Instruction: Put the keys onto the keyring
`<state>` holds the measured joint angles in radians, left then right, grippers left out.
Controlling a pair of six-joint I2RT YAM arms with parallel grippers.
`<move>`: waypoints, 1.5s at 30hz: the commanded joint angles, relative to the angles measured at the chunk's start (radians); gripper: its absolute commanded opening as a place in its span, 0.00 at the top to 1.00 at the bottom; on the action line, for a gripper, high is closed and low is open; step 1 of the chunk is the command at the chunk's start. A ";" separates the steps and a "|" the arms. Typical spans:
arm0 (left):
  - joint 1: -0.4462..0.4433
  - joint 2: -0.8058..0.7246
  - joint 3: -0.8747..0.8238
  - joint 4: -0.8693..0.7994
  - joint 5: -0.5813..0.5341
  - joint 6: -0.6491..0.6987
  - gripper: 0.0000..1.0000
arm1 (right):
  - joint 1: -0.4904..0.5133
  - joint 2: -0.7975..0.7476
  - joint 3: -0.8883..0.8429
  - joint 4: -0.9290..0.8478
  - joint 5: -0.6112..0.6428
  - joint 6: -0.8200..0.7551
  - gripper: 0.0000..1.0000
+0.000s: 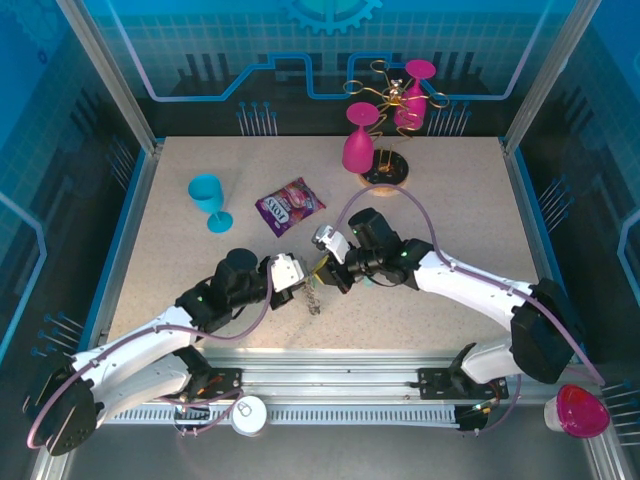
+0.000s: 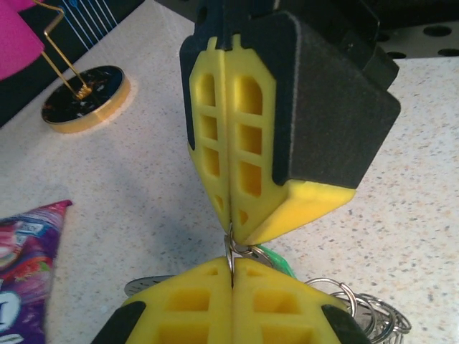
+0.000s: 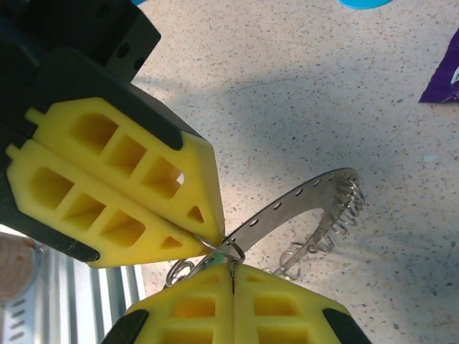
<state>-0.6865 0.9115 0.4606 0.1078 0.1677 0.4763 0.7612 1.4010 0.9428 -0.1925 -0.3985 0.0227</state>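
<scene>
Over the middle of the table my two grippers meet tip to tip. The left gripper (image 1: 310, 276) (image 2: 232, 276) is shut on a small wire loop (image 3: 240, 247) of the keyring (image 1: 314, 298). My right gripper (image 1: 331, 271) (image 3: 232, 276) is shut on the same loop from the other side. The keyring's flat metal band (image 3: 301, 197), pierced with holes and fringed with wire loops (image 3: 344, 208), hangs from the pinch clear of the tabletop. A key with a bright green head (image 2: 276, 259) sits just behind the fingertips. More loops (image 2: 369, 312) hang low at the right.
A purple snack packet (image 1: 288, 205) and a blue cup (image 1: 208, 195) lie behind the grippers to the left. The glass rack's round wooden base (image 1: 385, 178) (image 2: 86, 100) stands at the back with pink glasses (image 1: 358, 140). A pink cup (image 1: 580, 410) sits off the table, front right.
</scene>
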 commanded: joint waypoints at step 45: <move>-0.089 -0.068 -0.103 0.199 -0.171 -0.197 1.00 | -0.072 -0.146 -0.210 0.259 -0.133 -0.186 1.00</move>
<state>-0.7677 0.8562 0.3611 0.2230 0.0109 0.2676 0.6823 1.2770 0.7555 -0.0227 -0.4843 -0.1448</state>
